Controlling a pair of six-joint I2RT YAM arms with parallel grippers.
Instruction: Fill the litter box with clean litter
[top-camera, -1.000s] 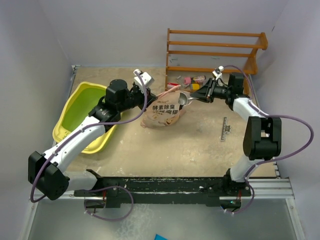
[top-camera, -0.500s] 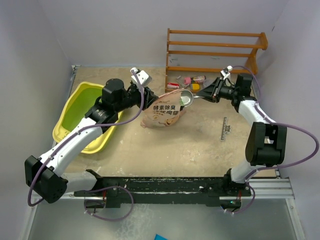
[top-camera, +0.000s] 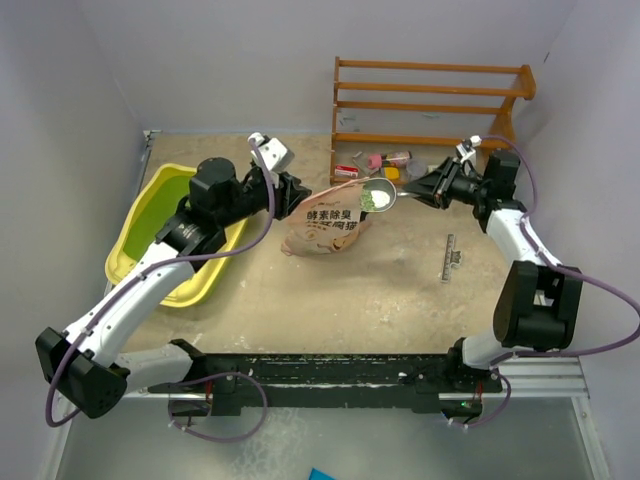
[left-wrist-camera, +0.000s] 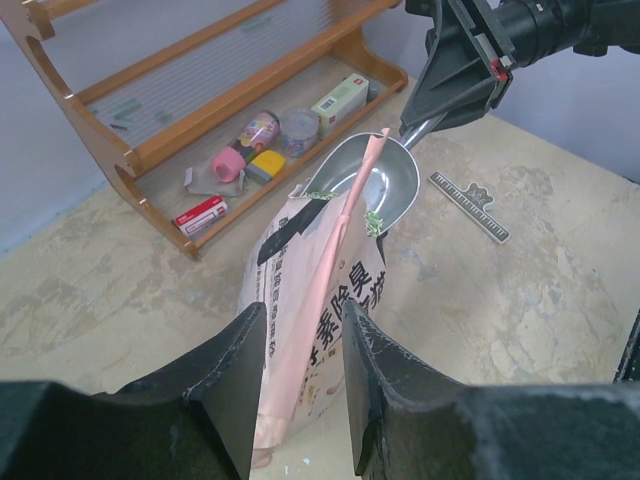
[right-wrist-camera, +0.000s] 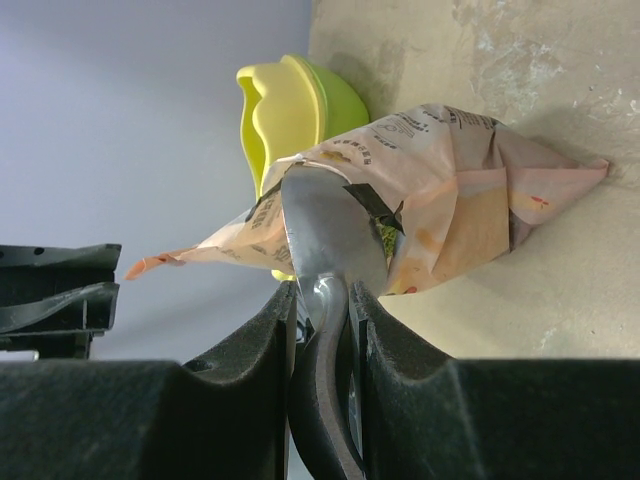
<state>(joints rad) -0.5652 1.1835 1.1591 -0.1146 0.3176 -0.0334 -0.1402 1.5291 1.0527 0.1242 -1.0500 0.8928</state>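
The yellow litter box (top-camera: 135, 255) lies at the left, partly under my left arm, and shows again in the right wrist view (right-wrist-camera: 290, 110). A peach-pink bag (top-camera: 325, 228) slumps mid-table. My left gripper (top-camera: 297, 195) stands open just left of the bag's top edge (left-wrist-camera: 320, 260), which lines up with the gap without touching the fingers. My right gripper (top-camera: 418, 189) is shut on the handle of a silver scoop (top-camera: 378, 197), held at the bag's mouth. Pale green clean litter (top-camera: 381, 201) lies in the scoop bowl, and a few granules (left-wrist-camera: 372, 221) cling to the bag's opening.
A wooden rack (top-camera: 430, 100) stands at the back right, with small bottles and boxes (top-camera: 385, 160) on its lowest shelf. A ruler (top-camera: 451, 257) lies on the sandy table to the right. Walls close in on the left, back and right.
My left gripper has opened, let go of the bag's top edge and risen a little. The right gripper has pulled the scoop a little rightward at the bag's mouth.
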